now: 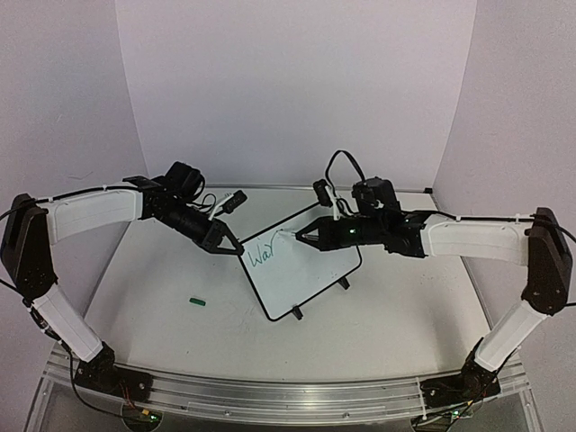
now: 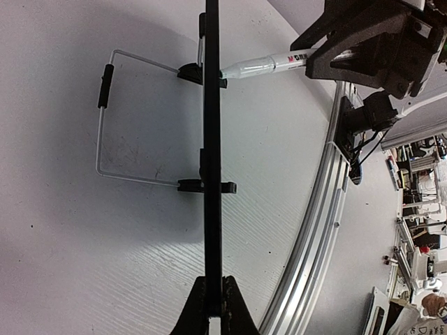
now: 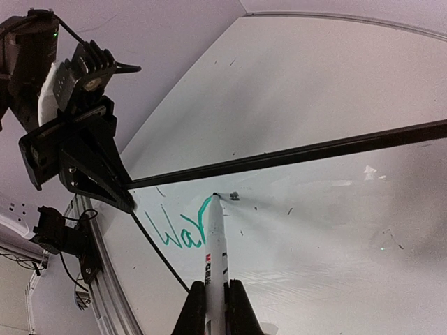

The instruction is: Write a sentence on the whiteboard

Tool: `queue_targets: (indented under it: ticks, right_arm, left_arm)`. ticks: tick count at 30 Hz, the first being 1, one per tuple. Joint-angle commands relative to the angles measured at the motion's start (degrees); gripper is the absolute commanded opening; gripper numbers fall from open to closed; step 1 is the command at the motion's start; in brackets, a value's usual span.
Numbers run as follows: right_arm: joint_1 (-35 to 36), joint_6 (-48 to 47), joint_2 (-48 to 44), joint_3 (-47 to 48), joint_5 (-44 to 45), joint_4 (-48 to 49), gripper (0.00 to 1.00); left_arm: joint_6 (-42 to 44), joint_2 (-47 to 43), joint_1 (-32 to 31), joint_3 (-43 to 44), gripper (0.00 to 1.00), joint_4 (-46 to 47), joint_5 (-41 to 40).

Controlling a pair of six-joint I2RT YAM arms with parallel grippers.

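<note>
The whiteboard [image 1: 301, 268] stands tilted at the table's middle, with green letters "Wa" and a further stroke [image 1: 261, 256] near its upper left. My left gripper [image 1: 225, 241] is shut on the board's left corner; in the left wrist view the black frame edge [image 2: 212, 174] runs up from the jaws [image 2: 213, 307]. My right gripper [image 1: 306, 235] is shut on a white marker [image 3: 215, 251], its tip touching the board [image 3: 335, 230] at the top of the last green stroke. The marker also shows in the left wrist view [image 2: 269, 65].
A small green cap [image 1: 198, 301] lies on the table left of the board. The board's wire stand [image 2: 105, 118] and black feet [image 2: 206, 186] show behind it. A metal rail [image 1: 270, 396] runs along the near table edge. White walls enclose the back.
</note>
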Motion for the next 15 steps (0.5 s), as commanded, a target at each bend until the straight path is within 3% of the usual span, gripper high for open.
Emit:
queue_targets:
  ticks: [1, 9, 15]
  right_arm:
    - [-0.44, 0.25, -1.38, -0.56, 0.43, 1.61, 0.0]
    - [-0.44, -1.55, -7.27, -5.05, -7.48, 5.22, 0.0]
    - [-0.79, -1.27, -11.47, -8.15, -4.24, 4.04, 0.0]
  left_arm:
    - [2.6, 0.91, -1.28, 1.48, 0.0, -2.29, 0.04]
    - [2.64, 0.77, -1.28, 1.39, 0.0, -2.24, -0.3]
    - [2.65, 0.8, -1.32, 1.39, 0.0, -2.17, -0.32]
